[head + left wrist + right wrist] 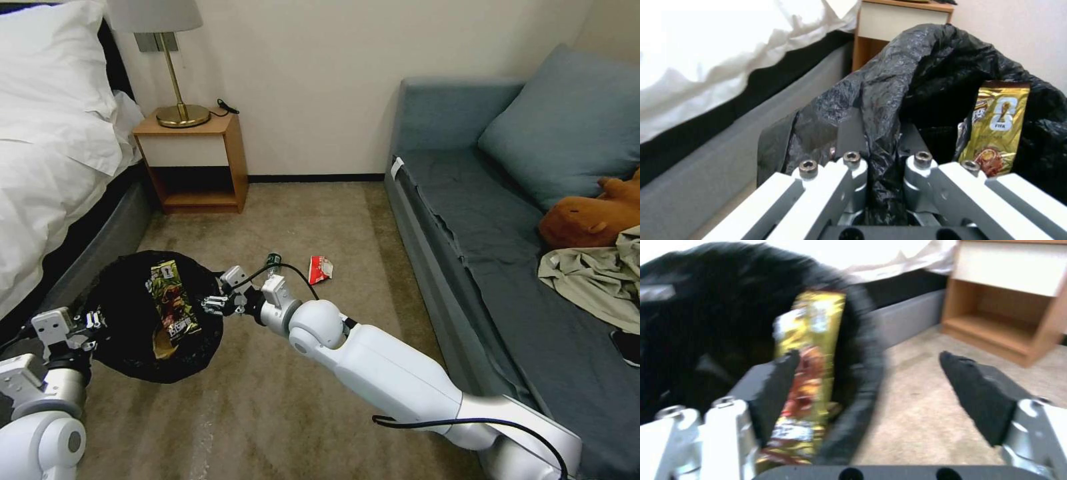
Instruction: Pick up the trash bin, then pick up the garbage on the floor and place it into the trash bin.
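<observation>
The left gripper point(93, 321) is holding the trash bin point(127, 333) up off the carpet floor point(287, 413) beside the bed point(53, 167), its fingers point(853, 133) closing tight on the bag-covered rim, with black plastic bunching between them. The bin is tilting its mouth toward the head camera, and its black liner is hiding the white wall.

The right gripper point(215, 303) is sitting at the bin's rim on the side away from the bed, its fingers point(978, 396) standing wide apart and gripping nothing. One pad is lying just inside the mouth against the gold-brown wrapper point(175, 300), the other outside over carpet, so the rim is passing between them. That wrapper is standing on end inside the bin, leaning on the liner, with a flat tan wrapper point(162, 345) lying beneath it.

Two pieces are lying on the floor between the bin and the sofa point(507, 280): the red-and-white packet point(321, 269) out in the open carpet near the sofa's front edge, and the small bottle point(273, 259) just beyond the right wrist, toward the nightstand point(193, 160). Both are well apart from the open fingers.

The packet is looking light, thin and crinkly; it will likely slide on the carpet, so pinching a raised edge or its crumpled middle seems best. The bottle is looking light, stiff and smooth, and will probably roll; gripping across its body is the safer hold.
</observation>
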`<state>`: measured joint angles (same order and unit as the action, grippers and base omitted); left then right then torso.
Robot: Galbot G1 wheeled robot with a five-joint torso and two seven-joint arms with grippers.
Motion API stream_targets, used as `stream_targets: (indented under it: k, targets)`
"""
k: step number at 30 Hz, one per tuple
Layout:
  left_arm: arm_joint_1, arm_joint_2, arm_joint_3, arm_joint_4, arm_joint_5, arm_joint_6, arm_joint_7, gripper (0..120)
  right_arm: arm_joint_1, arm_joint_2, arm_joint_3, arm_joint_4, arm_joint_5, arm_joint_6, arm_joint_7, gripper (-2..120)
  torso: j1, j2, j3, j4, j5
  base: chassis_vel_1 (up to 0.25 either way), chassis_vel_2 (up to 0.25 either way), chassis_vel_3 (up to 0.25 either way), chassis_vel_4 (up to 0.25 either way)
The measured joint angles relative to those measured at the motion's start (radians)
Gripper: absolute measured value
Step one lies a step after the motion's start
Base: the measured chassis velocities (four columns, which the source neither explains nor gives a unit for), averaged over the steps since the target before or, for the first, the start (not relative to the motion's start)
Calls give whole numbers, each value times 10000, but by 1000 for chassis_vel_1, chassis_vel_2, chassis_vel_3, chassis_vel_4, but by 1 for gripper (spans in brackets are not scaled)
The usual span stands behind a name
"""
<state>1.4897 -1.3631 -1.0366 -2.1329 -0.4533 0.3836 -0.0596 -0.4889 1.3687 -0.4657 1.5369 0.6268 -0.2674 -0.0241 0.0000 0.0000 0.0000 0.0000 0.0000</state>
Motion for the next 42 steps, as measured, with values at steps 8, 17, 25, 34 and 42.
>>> stream_targets:
  k: [8, 17, 25, 34, 42]
  targets:
    - [-11, 280, -468, 142, -318, -20, -18, 5, -73, 20, 1166, -232, 117, -224, 973, 100, 0, 0, 0, 0, 0, 0, 0, 0, 0]
    - [-124, 368, -873, 314, -508, 19, -12, 5, -833, -33, 2408, -1634, -636, 142, 1286, 100, 0, 0, 0, -1, 2, 0, 0, 0, 0]
    - [-185, 261, -961, 617, -624, 49, -81, 5, -1179, 166, 2965, -3179, -1039, 925, 1087, 100, -1, 0, 0, 0, 1, 0, 0, 0, 0]
    - [-166, 55, -893, 519, -586, 115, -98, 5, -1359, 642, 3249, -4721, -1353, 1418, 663, 100, -1, 0, 0, 0, 0, 0, 0, 0, 0]
    - [-24, -53, -958, 413, -533, 110, -97, 5, -1294, 1109, 3392, -5586, -1544, 1811, 226, 100, -1, 0, 0, 1, -1, 0, 0, 0, 0]
